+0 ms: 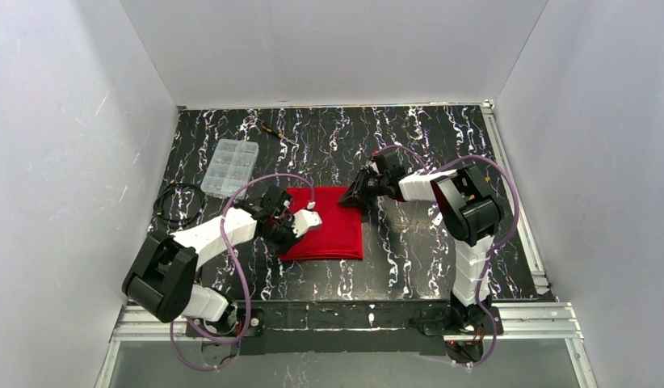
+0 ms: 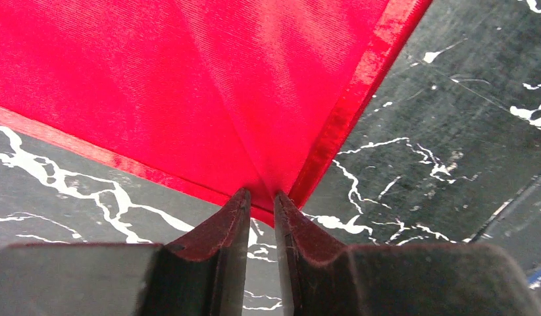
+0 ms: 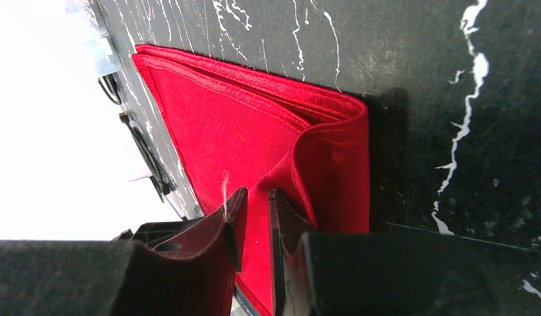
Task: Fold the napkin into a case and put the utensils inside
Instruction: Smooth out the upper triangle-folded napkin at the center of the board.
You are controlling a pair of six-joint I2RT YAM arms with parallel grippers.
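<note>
Ref: napkin [image 1: 329, 234]. Left edge blocked by L gripper [image 2: 261, 197] & arm; far-right corner by R gripper [image 3: 255, 197]. Far-left: box [image 1: 229, 167], cable [image 1: 177, 202]. Tool [image 1: 276, 132] well behind. Open passage over table [image 1: 409, 242] right & near side.

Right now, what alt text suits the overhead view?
A folded red napkin on a black marbled table is pinched by the left gripper at its left edge and the right gripper at its far right corner. A clear compartment box lies nearby.
</note>
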